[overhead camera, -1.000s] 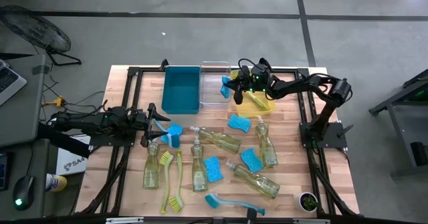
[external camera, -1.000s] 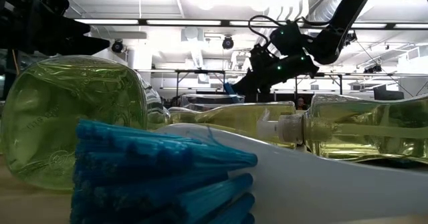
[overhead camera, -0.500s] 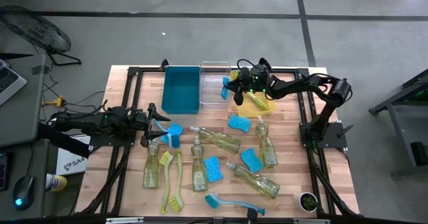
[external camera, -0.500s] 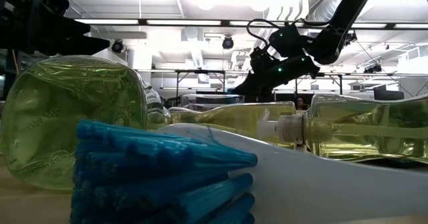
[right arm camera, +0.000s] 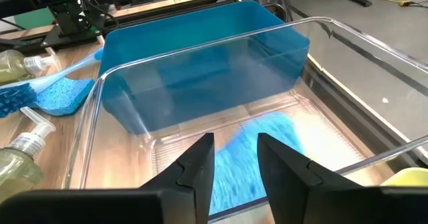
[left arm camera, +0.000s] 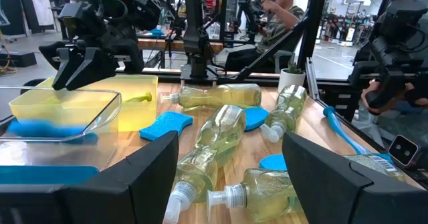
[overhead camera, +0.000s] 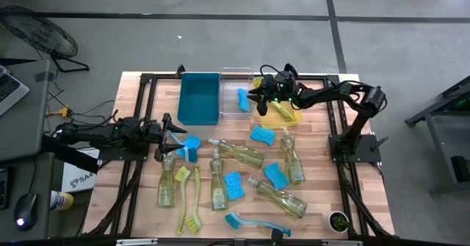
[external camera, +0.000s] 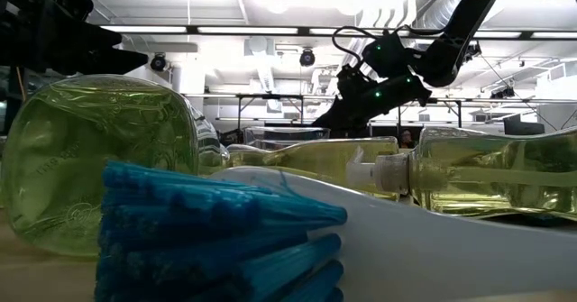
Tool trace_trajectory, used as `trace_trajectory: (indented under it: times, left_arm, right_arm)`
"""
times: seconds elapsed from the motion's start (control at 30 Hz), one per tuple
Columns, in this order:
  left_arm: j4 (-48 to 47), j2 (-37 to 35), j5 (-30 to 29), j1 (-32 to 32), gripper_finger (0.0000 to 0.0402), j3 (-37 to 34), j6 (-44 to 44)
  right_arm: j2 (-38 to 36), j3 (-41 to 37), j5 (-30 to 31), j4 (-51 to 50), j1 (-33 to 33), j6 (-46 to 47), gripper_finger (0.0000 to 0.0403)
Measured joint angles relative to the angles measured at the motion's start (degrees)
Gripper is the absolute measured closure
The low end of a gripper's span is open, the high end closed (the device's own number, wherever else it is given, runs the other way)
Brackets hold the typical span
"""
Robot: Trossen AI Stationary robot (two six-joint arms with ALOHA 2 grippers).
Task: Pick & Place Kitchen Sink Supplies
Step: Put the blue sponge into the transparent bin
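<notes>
Both arms are dark, near-black, built of slim tubular links with bulkier joint housings. The right arm (overhead camera: 345, 99) carries looping black cables and small green lights near its wrist. The left arm (overhead camera: 95, 132) is equally dark. Each end effector has two broad, flat, matte black fingers (right arm camera: 190, 177).
</notes>
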Motion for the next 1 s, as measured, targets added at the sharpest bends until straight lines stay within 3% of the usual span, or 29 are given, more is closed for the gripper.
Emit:
trace_trajectory:
  times: [0.33,0.57,1.0]
  left_arm:
    - [0.0,0.0,0.0,0.0,0.0137,0.0,0.0]
    - [0.0,0.0,0.0,0.0,0.0137,0.0,0.0]
    - [0.0,0.0,0.0,0.0,0.0137,0.0,0.0]
  right_arm:
    - [-0.4,0.0,-0.1,1.0,0.0,-0.5,0.0291]
    - [-4.8,0.1,-0.1,0.9,0.0,-0.5,0.0291]
    - [-16.6,0.1,-0.2,-20.4,4.7,0.4,0.0292]
